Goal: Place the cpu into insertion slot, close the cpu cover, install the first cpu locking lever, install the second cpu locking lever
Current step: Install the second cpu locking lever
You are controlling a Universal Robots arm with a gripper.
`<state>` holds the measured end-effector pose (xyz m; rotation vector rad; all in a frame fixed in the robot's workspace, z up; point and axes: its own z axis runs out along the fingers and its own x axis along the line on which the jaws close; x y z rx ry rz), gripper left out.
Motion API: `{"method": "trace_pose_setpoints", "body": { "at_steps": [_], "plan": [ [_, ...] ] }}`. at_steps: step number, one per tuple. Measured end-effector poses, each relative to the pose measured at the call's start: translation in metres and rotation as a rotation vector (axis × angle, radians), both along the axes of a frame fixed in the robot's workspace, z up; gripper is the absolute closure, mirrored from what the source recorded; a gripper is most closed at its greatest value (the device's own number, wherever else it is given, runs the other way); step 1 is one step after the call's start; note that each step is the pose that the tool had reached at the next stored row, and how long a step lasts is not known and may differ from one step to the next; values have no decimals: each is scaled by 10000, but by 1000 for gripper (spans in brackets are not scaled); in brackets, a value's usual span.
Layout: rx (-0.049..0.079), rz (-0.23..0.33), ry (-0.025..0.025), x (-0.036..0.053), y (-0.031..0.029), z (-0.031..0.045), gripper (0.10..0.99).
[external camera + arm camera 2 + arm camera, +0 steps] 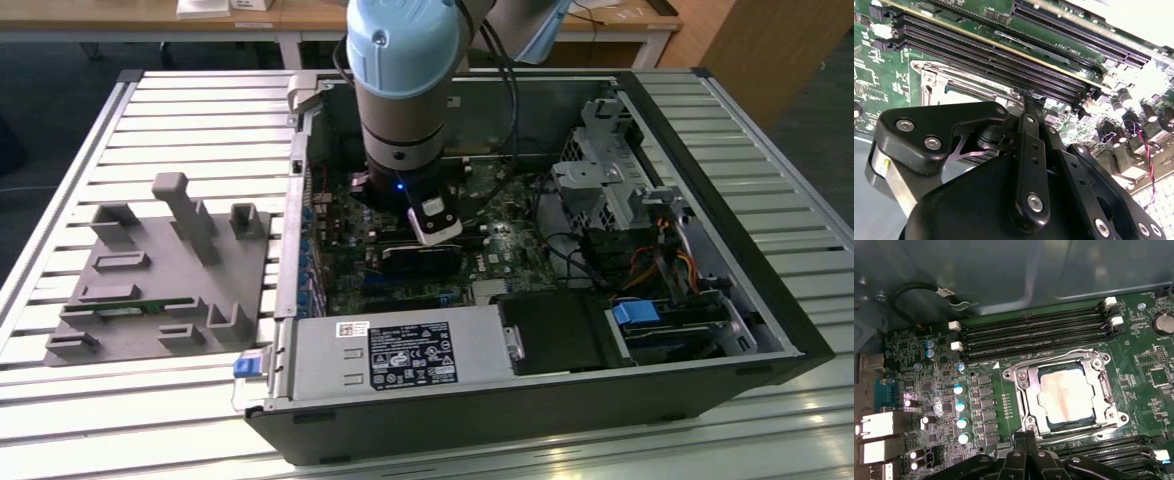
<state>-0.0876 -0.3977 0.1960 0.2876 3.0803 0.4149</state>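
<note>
**Gripper (pixel 1026 436) tips pinched together at the socket's edge**

From where I stand, the arm reaches down into the open computer case (pixel 781 300), and its fingers (pixel 1029 107) look pressed together with nothing visible between them. In the first wrist view the tips sit just beside the near edge of the cpu cover (pixel 1025 390), close to one of the thin wire levers (pixel 1079 429) that runs along that side.

The cpu (pixel 1066 392) already lies flat in the insertion slot (pixel 1046 371). The cover is folded down around it, so the chip's smeared pinkish-beige top shows through the square window. I cannot tell whether either lever is hooked under its catch.

My worry is the lever work. The wire is thin and springy. If closed tips push it off-centre, it could slip off them and snap back, or ride over its hook without catching. A slip would also drive the tips onto the green board (pixel 1139 390) or the small parts crowding the socket's edge. The long memory slots (pixel 1034 332) run close on both sides, so a sideways skid has little room. Too much downward force on a half-seated cover could press the chip unevenly onto the pins beneath.
</note>
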Motion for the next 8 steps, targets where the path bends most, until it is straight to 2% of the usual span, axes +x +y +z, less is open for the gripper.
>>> {"method": "trace_pose_setpoints", "body": {
  "at_steps": [8],
  "plan": [
    [1, 39, -1, -23, 5, -38, 984]
  ]
}}
